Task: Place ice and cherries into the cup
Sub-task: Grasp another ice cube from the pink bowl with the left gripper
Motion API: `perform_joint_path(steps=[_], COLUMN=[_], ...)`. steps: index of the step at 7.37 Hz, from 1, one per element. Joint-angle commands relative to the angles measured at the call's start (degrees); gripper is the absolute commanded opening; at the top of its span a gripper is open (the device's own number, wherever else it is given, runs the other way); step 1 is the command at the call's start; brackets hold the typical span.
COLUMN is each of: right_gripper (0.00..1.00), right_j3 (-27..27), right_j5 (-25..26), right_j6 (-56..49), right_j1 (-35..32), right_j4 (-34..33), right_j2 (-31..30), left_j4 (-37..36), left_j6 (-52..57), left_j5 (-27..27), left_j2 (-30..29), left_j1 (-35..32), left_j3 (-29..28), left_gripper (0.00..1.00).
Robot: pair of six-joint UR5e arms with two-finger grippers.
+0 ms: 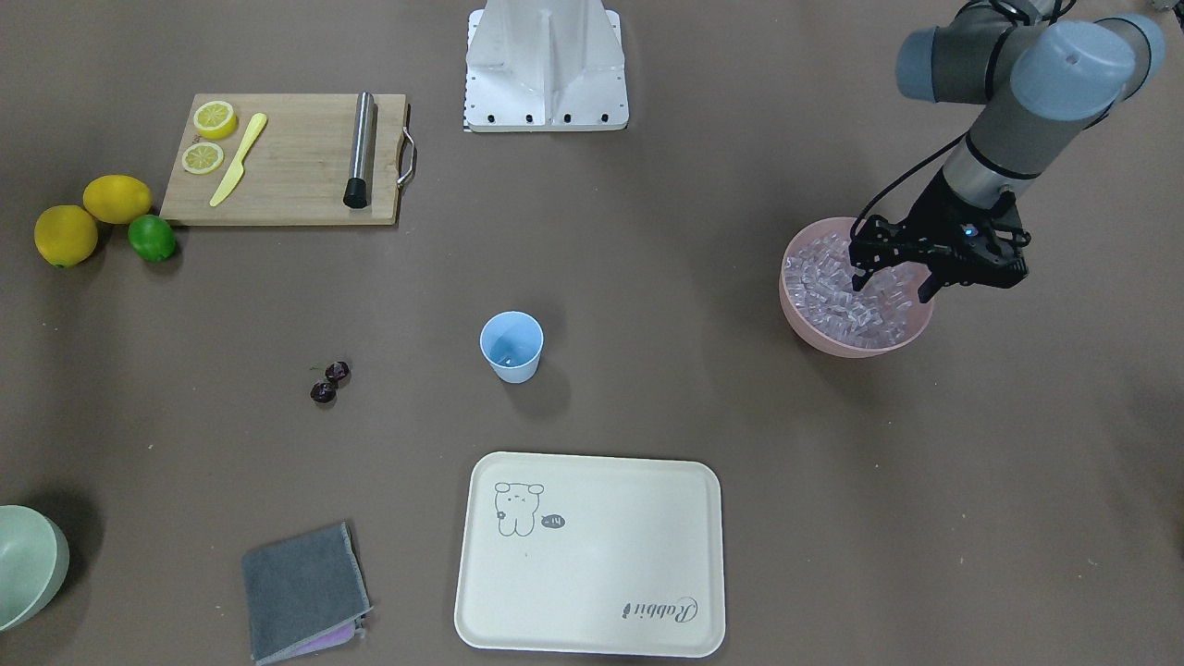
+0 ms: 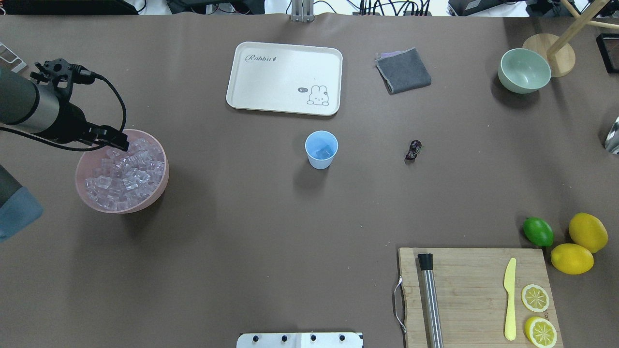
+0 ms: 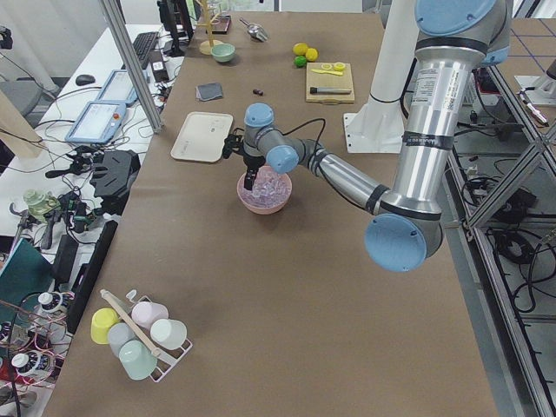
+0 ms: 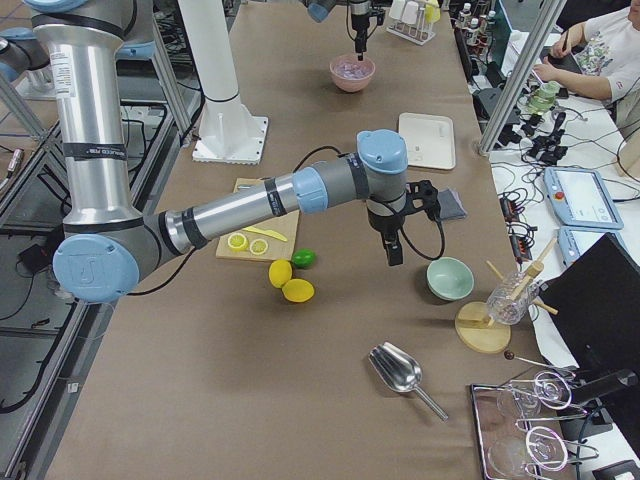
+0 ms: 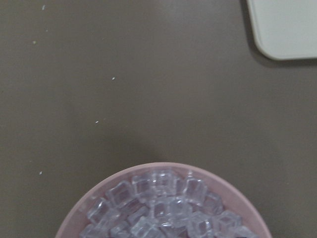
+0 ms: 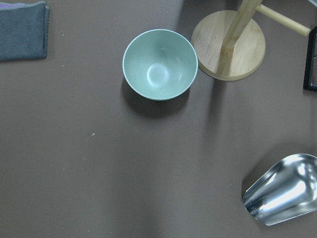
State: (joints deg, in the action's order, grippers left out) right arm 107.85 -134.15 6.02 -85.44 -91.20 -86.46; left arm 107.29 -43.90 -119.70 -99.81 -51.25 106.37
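Right now my left end effector (image 1: 891, 287) hangs over the pink bowl (image 1: 832, 344) at the right of the front-facing view; its two fingers are spread wide, tips down at the heap of ice (image 1: 814, 277), and I see nothing gripped between them. The ice fills the bowl close to the rim; in the left wrist view the cubes crowd the bottom of the frame.

The cup (image 1: 511, 347) stands upright on the tabletop (image 1: 694, 324) near the middle of that view, well apart from the bowl, with what looks like one clear cube at its bottom. The cherries (image 1: 328, 381) lie on the tabletop left of the cup, near but not touching it; the cream tray (image 1: 592, 555) sits below the cup in the frame.

My right end effector (image 4: 393, 252) shows only in the right side view, pointing down beside the pale green bowl (image 4: 450, 278); I cannot tell how far open it is.
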Motion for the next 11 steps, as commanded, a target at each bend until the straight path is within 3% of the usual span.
perform_joint_path(steps=[1, 5, 7, 11], right_gripper=[1.0, 1.0, 1.0, 1.0], right_j3=[0.3, 0.3, 0.9, 0.9], right_j5=[-0.1, -0.1, -0.1, -0.1], right_j6=[0.0, 0.0, 0.0, 0.0], right_j1=[-0.4, -0.8, -1.0, -1.0], right_j4=[0.0, 0.2, 0.3, 0.3], right_j2=[0.0, -0.1, -0.6, -0.7], left_j4=[0.0, -0.1, 0.1, 0.0], left_j6=[-1.5, -2.2, -5.4, -6.3], left_j5=[2.5, 4.4, 4.4, 4.9], left_j2=[-1.2, 2.4, 0.9, 1.2], left_j1=[3.2, 5.4, 8.9, 9.0], left_j3=[-1.5, -1.0, -1.2, -1.2], left_gripper=[0.96, 0.96, 0.96, 0.95])
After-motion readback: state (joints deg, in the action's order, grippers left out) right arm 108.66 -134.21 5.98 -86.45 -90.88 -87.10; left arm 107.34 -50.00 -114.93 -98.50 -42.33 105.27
